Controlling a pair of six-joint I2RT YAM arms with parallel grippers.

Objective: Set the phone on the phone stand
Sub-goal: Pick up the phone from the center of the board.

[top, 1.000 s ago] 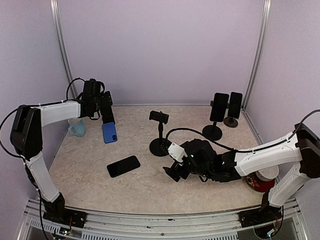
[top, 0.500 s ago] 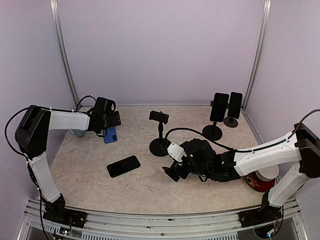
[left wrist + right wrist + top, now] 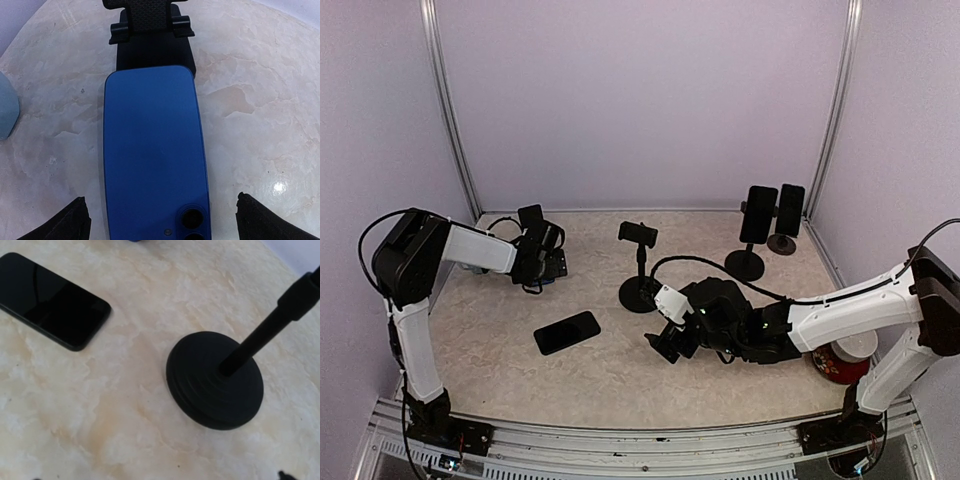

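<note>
**Camera arrangement.** The top external view looked down from above and behind the arm bases and took in the whole table [image 3: 620, 390] and the walls behind it. The left wrist view faced steeply downward, very close over a blue phone [image 3: 155, 150], with a low black stand [image 3: 150, 35] at the frame's top edge. The right wrist view looked obliquely down from close to the surface. It showed a black phone [image 3: 52, 300] and the round base [image 3: 215, 385] of a pole stand, both also visible mid-table in the top external view.

In the left wrist view the blue phone [image 3: 152, 150] runs off the bottom edge, the low stand [image 3: 150, 22] off the top and the mug [image 3: 7, 112] off the left, from above the left gripper [image 3: 552, 267] covers most of that phone, and the right wrist view cuts the pole [image 3: 272, 327] at its right edge.
</note>
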